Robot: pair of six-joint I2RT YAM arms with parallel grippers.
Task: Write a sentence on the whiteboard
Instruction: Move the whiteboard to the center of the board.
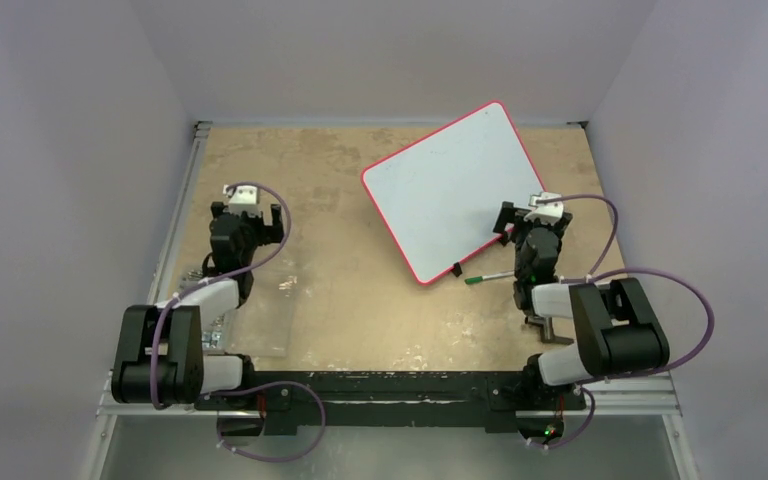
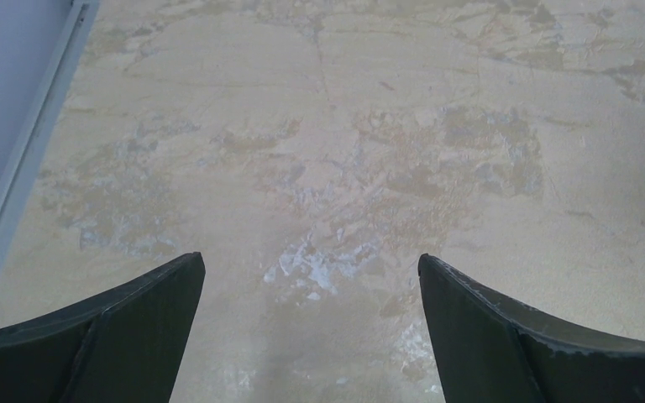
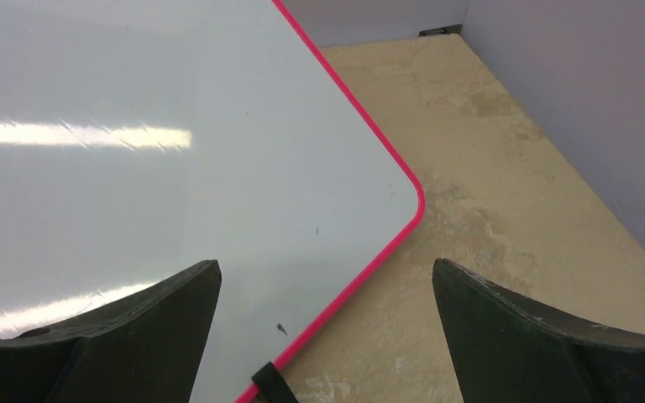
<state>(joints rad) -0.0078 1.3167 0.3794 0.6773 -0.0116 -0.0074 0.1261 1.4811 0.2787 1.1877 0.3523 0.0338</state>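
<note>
Scuffed tan desk (image 1: pixel 340 290); whiteboard (image 1: pixel 450 185) lies blank and skewed, upper right of frame. Right fingers (image 3: pixel 126 344) spread, empty, over its corner; left fingers (image 2: pixel 117 336) spread above the desk. Green marker (image 1: pixel 487 278) rests beside the board near the right arm, presumably for pickup.

Overhead looks down; close right wrist shares the whiteboard (image 1: pixel 455 190).
</note>
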